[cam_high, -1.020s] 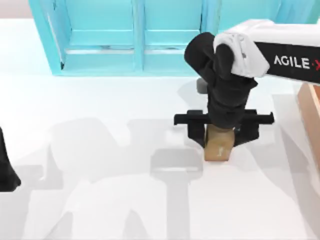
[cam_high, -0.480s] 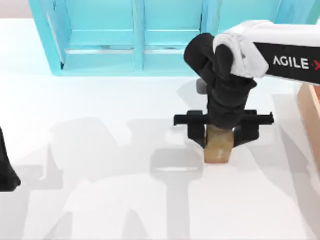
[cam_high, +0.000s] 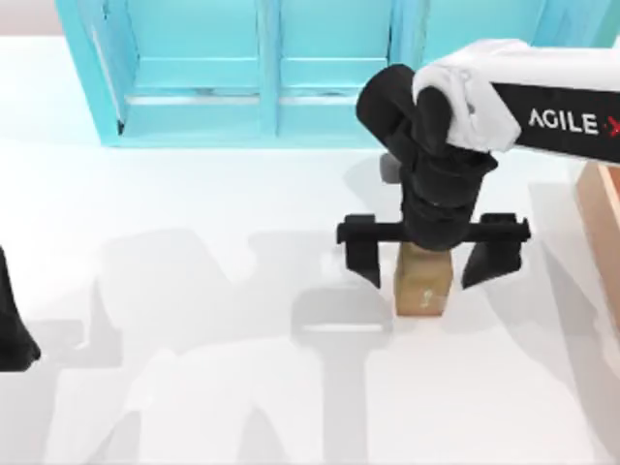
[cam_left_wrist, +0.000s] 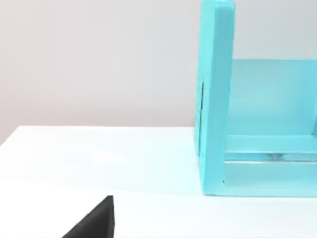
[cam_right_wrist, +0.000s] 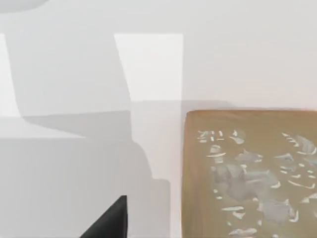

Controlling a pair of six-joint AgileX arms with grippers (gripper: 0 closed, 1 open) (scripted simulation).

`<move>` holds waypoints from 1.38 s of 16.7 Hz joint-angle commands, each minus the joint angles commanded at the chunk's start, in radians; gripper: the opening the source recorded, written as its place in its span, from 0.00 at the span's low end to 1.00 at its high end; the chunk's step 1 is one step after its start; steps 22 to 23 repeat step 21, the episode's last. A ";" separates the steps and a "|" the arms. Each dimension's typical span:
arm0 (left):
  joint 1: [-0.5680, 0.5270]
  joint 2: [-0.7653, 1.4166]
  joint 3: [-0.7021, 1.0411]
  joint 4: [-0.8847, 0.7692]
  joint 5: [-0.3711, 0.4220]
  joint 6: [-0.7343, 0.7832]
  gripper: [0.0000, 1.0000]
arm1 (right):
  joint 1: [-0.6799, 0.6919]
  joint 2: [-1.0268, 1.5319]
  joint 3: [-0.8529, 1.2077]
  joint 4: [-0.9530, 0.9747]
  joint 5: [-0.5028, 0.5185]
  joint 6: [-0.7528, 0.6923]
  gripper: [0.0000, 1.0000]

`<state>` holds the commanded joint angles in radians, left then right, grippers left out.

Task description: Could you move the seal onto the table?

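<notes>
My right end effector is released: fingers spread wide either side of the seal, gap on both sides, no contact. The seal stands upright directly beneath my end effector, between the fingers, resting on the white surface. In my right wrist view its tan patterned top sits just below me with bare surface around it. Judging by that, the placement looks done; fingers are wide so a straight lift clears it without tipping. Turquoise shelf unit is beyond my end effector, well apart. Left end effector is parked far off at the left edge.
</notes>
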<state>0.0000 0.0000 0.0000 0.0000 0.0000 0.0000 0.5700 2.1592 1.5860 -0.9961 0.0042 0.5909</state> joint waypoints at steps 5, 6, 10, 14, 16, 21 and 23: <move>0.000 0.000 0.000 0.000 0.000 0.000 1.00 | -0.002 0.000 0.000 0.000 0.000 0.000 1.00; 0.000 0.000 0.000 0.000 0.000 0.000 1.00 | -0.002 0.000 0.003 -0.003 0.000 0.000 1.00; 0.000 0.000 0.000 0.000 0.000 0.000 1.00 | -0.005 0.004 0.118 -0.117 0.000 0.006 1.00; 0.000 0.000 0.000 0.000 0.000 0.000 1.00 | -0.004 -0.003 0.354 -0.373 -0.001 0.004 1.00; 0.000 0.000 0.000 0.000 0.000 0.000 1.00 | -0.004 -0.011 0.461 -0.487 -0.002 0.000 1.00; 0.000 0.000 0.000 0.000 0.000 0.000 1.00 | -0.006 -0.027 0.560 -0.586 0.000 -0.005 1.00; 0.000 0.000 0.000 0.000 0.000 0.000 1.00 | -0.006 -0.027 0.560 -0.586 0.000 -0.005 1.00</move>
